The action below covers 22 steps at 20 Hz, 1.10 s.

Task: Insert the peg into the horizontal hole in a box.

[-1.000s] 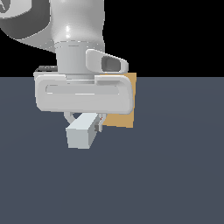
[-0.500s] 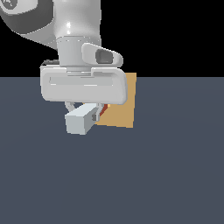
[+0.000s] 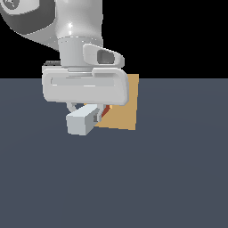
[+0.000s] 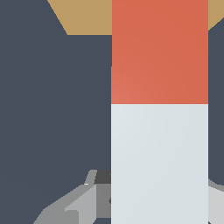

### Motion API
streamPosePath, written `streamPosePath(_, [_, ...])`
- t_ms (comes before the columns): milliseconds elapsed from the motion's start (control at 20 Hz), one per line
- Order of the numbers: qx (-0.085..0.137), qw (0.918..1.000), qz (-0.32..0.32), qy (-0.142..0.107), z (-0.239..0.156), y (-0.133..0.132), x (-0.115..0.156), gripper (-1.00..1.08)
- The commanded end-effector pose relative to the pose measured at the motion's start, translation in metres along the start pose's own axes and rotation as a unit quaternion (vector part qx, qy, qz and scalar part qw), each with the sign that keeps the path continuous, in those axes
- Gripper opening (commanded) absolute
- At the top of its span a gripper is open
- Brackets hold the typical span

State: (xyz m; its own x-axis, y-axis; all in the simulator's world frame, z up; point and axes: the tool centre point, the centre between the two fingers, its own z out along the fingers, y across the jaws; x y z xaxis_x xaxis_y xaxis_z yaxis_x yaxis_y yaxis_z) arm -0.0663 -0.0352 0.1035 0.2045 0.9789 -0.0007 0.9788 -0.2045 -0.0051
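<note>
While the gripper (image 3: pixel 91 115) hangs low over the dark floor (image 3: pixel 169 178), its jaws are clamped on the peg (image 3: pixel 82 120), holding it on the pale grey-white stretch. That pale end juts out of the jaws on the side away from the box (image 3: pixel 122 107); the red end (image 4: pixel 159 52) points out the other side towards the tan face, just at it. From the wrist view the red tip overlaps the box (image 4: pixel 87 17); the hole cannot be seen.

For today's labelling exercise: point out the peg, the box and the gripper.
peg (image 4: pixel 159 144): wrist view, pale grey-white length.
box (image 3: pixel 122 113): exterior view, tan front face.
gripper (image 3: pixel 95 116): exterior view, between fingertips at the peg.
</note>
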Motion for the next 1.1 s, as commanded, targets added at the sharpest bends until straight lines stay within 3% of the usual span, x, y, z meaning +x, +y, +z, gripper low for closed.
streamPosePath(0, [-0.003,1.0,0.0,0.001,-0.003,0.003,0.001,-1.0])
streamPosePath(550, [-0.002,1.0,0.0,0.001,-0.002,0.002,0.014,-1.0])
streamPosePath(1050, [-0.003,1.0,0.0,0.001,-0.003,0.001,0.084,-1.0])
